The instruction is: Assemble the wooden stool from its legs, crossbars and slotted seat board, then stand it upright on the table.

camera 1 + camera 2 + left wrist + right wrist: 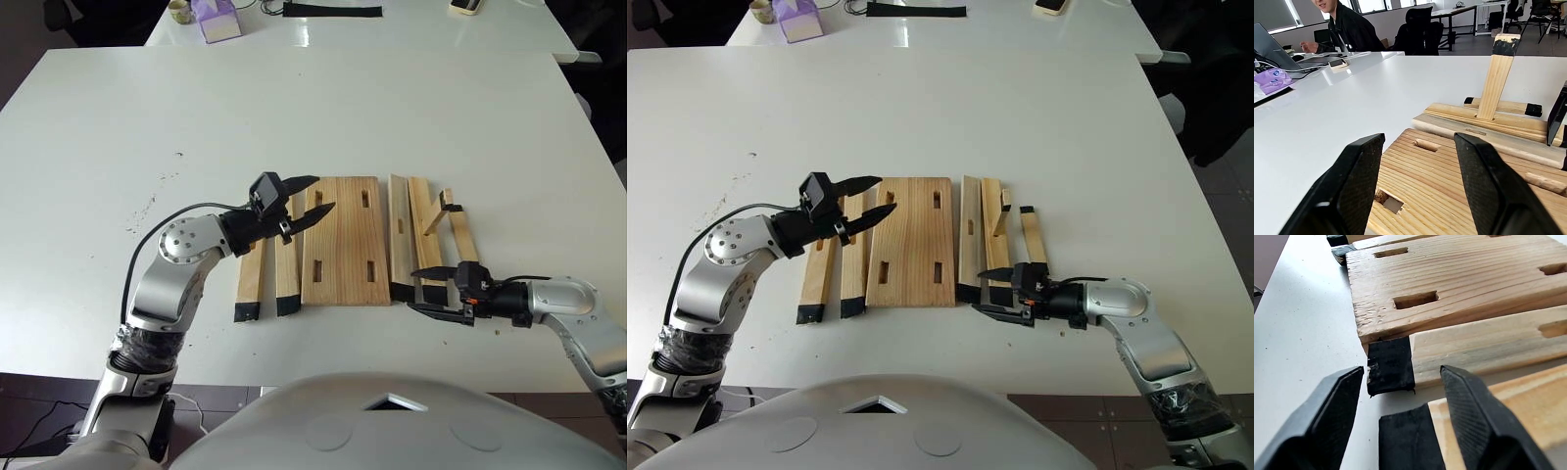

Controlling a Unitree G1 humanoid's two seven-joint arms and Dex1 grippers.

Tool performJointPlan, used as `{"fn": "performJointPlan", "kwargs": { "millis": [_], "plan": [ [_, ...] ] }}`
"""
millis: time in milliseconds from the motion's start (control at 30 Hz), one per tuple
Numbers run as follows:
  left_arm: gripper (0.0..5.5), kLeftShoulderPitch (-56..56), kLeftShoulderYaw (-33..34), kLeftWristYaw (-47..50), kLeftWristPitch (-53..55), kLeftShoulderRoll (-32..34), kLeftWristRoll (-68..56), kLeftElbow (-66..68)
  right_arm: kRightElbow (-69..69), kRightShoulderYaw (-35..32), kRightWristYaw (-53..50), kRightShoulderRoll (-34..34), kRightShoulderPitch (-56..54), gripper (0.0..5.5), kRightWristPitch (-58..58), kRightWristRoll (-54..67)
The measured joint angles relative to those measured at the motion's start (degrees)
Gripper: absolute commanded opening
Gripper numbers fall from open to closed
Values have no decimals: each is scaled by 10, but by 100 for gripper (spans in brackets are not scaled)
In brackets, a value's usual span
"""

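1. Wooden board (pixel 340 240) with four slots lies flat in the middle of the white table (pixel 294 108).
2. Two legs (pixel 287 264) with black ends lie side by side, just left of the board.
3. Two more legs (pixel 399 235) lie just right of the board, with a narrow gap between them.
4. A short stick (pixel 1497 73) pokes up at a tilt from one of those right legs.
5. One more bar (pixel 463 238) lies flat just right of them.
6. The left claw (pixel 325 193) hangs over the far left edge of the board. Its two fingers are spread wide and hold nothing.
7. The right claw (pixel 412 290) sits low at the near end of the right legs. Its fingers are wide apart too and grip nothing.
8. In the right wrist view, the black tip (pixel 1391 364) of the leg next to the board sits between the two fingers, not touched by either.
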Motion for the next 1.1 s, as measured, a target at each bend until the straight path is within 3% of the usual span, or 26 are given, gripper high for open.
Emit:
{"fn": "performJointPlan", "kwargs": {
  "millis": [333,467,667,867,1100],
  "plan": [
    [264,37,1,27,0,-11,1,-25,-82,-83,-18,-24,27,290,49,43],
    [264,58,7,46,0,-12,2,-44,-154,-136,-159,22,39,290,122,32],
    [264,107,12,71,1,-14,3,-73,-239,-139,-309,101,123,383,237,6],
    [264,109,7,85,2,-20,4,-80,-274,-124,-409,161,130,473,316,-9],
    [264,97,7,85,3,-20,4,-77,-278,-99,-440,189,138,476,328,-32]
  ]
}}
